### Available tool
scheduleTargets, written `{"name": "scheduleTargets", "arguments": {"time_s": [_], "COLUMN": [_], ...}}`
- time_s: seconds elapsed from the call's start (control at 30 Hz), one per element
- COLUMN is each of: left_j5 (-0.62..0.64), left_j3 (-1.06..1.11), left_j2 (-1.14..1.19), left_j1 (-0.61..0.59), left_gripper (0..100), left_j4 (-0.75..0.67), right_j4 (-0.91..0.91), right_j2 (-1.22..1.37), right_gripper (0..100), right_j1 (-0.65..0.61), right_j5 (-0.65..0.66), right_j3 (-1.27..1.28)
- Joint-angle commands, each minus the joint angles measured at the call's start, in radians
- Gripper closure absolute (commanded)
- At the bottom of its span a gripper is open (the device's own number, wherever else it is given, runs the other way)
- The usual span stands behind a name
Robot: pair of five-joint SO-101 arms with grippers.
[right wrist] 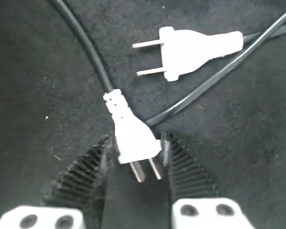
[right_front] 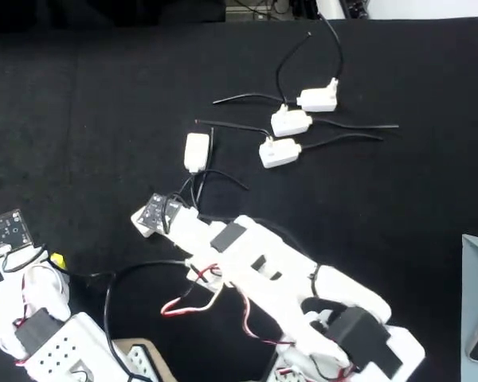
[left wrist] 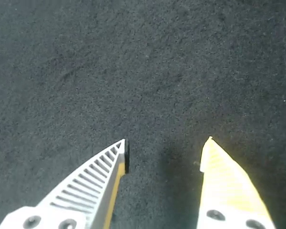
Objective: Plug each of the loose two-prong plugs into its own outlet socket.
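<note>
Right hand [right wrist: 137, 139] closes on a white plug [right wrist: 128, 126] over black cloth [right wrist: 38, 71].

Left arm [right_front: 32, 318] sits folded at the table's [right_front: 80, 119] near left corner, left gripper [left wrist: 164, 148] pointing down with its jaws apart. Right arm [right_front: 263, 270] stretches from the near edge toward mid-table, right gripper [right wrist: 137, 143] closing on a plug [right wrist: 132, 136].

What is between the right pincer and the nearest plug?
Nothing visible. The nearest plug lies right at the right pincer, with its prongs pointing back toward the pincer. A black cable and a second plug lie farther off, beyond the nearest one and not in between.
</note>
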Motion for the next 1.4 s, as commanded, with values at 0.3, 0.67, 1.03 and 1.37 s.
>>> {"name": "scheduleTargets", "arguments": {"time_s": [0.3, 0.67, 1.03, 1.37], "left_j5": [0.003, 0.051, 0.275, 0.305], "left_j3": [-0.007, -0.116, -0.303, -0.344], "left_j2": [-0.008, -0.008, -0.008, -0.008], "left_j1": [-0.001, -0.001, 0.001, 0.107], "left_gripper": [75, 75, 75, 75], "left_j4": [0.005, 0.006, 0.006, 0.137], "right_j4": [-0.009, 0.115, 0.017, -0.054], "right_j2": [-0.065, -0.568, -0.802, -0.901], "right_gripper": [98.7, 98.7, 98.7, 98.7], "right_j1": [0.003, 0.006, -0.002, 0.075], "right_j5": [-0.002, -0.101, -0.262, -0.265], "right_j3": [-0.097, -0.153, -0.101, 0.111]}}
